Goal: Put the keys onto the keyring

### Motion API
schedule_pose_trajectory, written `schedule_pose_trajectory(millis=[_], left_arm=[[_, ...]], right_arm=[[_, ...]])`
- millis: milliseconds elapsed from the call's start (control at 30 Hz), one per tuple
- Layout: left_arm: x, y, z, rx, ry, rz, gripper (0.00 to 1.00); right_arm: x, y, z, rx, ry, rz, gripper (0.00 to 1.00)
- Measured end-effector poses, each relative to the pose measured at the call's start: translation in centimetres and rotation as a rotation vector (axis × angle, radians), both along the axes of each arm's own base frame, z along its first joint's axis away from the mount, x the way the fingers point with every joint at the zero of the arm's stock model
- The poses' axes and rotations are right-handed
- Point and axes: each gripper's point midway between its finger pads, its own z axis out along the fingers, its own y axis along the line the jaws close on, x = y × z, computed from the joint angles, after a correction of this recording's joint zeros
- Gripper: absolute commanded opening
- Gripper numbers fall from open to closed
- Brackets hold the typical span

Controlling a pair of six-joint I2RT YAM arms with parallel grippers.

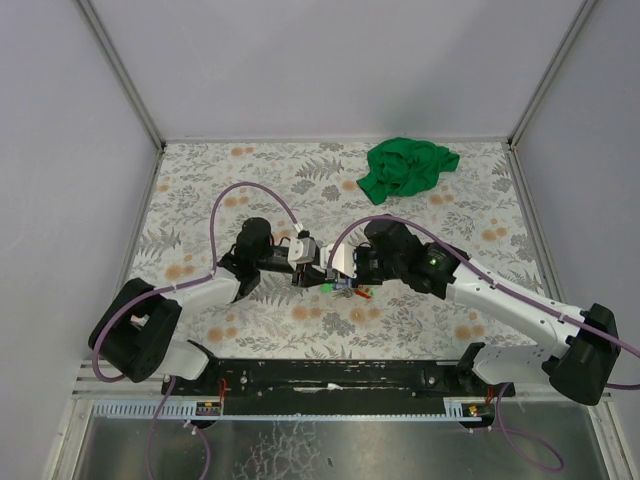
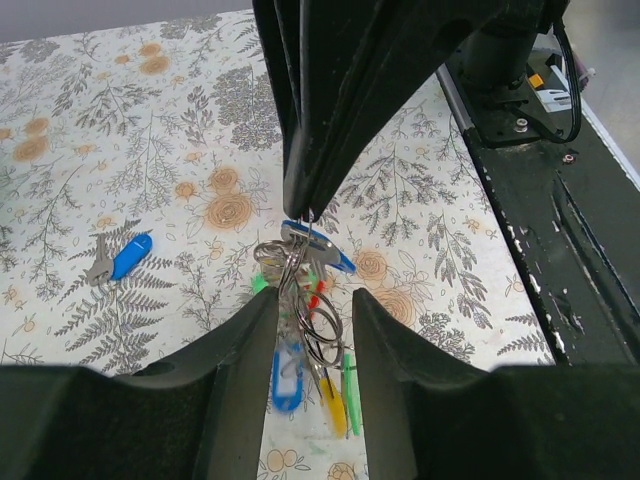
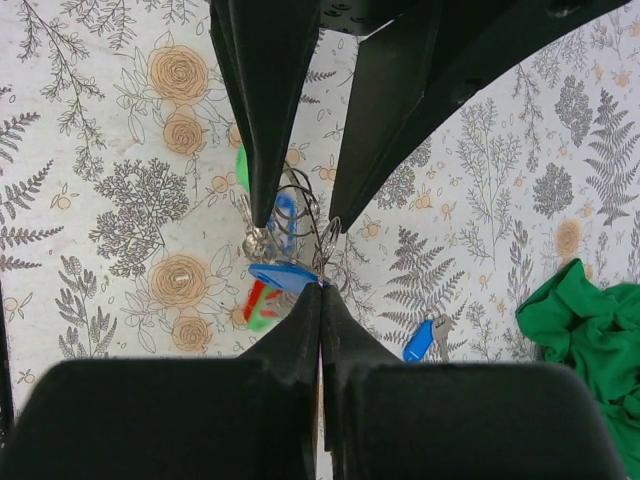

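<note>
While the left gripper point(image 3: 298, 222) stands with jaws spread, the keyring point(image 2: 318, 330), thin coiled silver wire, hangs in the gap between them. Touching the pads or not, can't tell. Keys point(image 2: 287, 378) with glossy blue, yellow, red and green plastic heads dangle beneath. The right gripper point(image 2: 304, 198), jaws pressed together, pinches the wire's top. Outside the jaws, one blue key point(image 3: 420, 340) lies alone on the flowery table point(image 3: 100, 250) with room around it. A crumpled green cloth point(image 3: 585, 330) lies farther right.

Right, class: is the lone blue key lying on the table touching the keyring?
Apart. The left wrist view shows bare table between the lone blue key and the keyring.
</note>
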Motion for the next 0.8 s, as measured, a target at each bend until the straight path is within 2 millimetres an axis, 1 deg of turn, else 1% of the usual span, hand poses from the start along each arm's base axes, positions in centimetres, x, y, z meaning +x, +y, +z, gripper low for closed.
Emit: schedule_pose_trajectory(millis=[267, 467, 600, 800], left_arm=[[0.02, 0.09, 0.50, -0.011, -0.003, 0.006, 0.37], [-0.08, 0.16, 0.74, -0.014, -0.008, 0.005, 0.35], [-0.24, 0.16, 0.75, -0.015, -0.006, -0.005, 0.30], [-0.19, -0.01, 0.78, -0.014, 0.003, -0.019, 0.17]], right_arm=[[-0.29, 0.31, -0.33, 0.000, 0.015, 0.023, 0.00], [-0.24, 0.38, -0.72, -0.011, 0.021, 0.026, 0.00], [-0.13, 0.52, -0.47, -0.007, 0.018, 0.027, 0.00], [-0.08, 0.61, -0.52, -0.010, 0.017, 0.031, 0.00]])
